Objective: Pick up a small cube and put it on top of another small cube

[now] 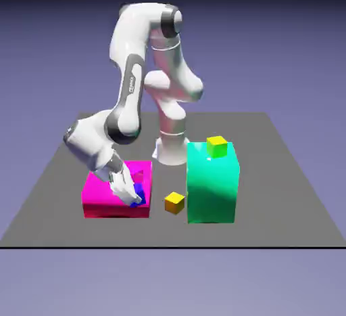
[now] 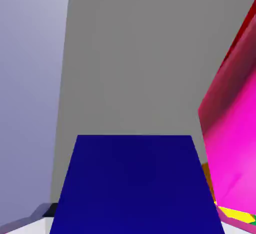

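My gripper [image 1: 138, 197] is closed on the blue cube [image 2: 135, 183], one finger on either side of it. In the hand view the cube fills the space between my fingertips, its face plain and dark. In the exterior view my hand leans over the big magenta block [image 1: 108, 208] from the left, tilted, with its fingers pointing down and to the right. The blue cube is at the block's right side; whether it touches the block I cannot tell.

A small pink shape [image 1: 138, 174] shows just behind my fingers, toward the block's far right corner, partly hidden; I cannot be sure it is the pink cube.

To the right of the magenta block, the orange cube [image 1: 174, 203] sits on the dark grey table [image 1: 284, 206]. Farther right stands the tall green block [image 1: 211, 189], just beside the orange cube, with the yellow-green cube [image 1: 217, 147] on its top.
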Tool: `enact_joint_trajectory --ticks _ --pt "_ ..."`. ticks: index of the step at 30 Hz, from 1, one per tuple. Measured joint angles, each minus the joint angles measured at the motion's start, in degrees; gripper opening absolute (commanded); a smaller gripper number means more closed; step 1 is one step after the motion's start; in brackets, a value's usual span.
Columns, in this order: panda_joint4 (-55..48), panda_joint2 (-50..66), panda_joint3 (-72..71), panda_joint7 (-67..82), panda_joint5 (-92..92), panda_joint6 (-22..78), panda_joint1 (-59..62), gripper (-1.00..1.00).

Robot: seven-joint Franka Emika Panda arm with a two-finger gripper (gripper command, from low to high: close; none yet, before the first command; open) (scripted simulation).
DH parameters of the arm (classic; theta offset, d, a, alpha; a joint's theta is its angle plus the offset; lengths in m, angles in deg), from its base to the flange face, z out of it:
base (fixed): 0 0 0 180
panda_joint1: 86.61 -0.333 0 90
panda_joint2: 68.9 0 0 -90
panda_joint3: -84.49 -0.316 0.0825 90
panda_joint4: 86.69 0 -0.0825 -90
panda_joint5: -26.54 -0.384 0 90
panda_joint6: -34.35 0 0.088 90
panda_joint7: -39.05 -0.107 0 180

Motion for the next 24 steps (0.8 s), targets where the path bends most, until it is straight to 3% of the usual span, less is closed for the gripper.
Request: enact_joint_trajectory --ticks 10,16,17,19,24 --pt "20.1 -14.1 -10.5 -4.5 -1.4 -9.0 1.5 -1.0" --pt "21.1 -3.8 -12.9 -0.6 -6.5 -20.6 0.0 -1.0" --pt "21.1 -3.6 -12.9 -0.6 -6.5 -20.8 -0.1 1.0" --pt "21.1 -3.6 -12.9 -0.7 -6.4 -20.7 -0.1 1.0" --pt "20.1 -14.0 -10.6 -4.5 -1.3 -9.1 2.1 1.0"
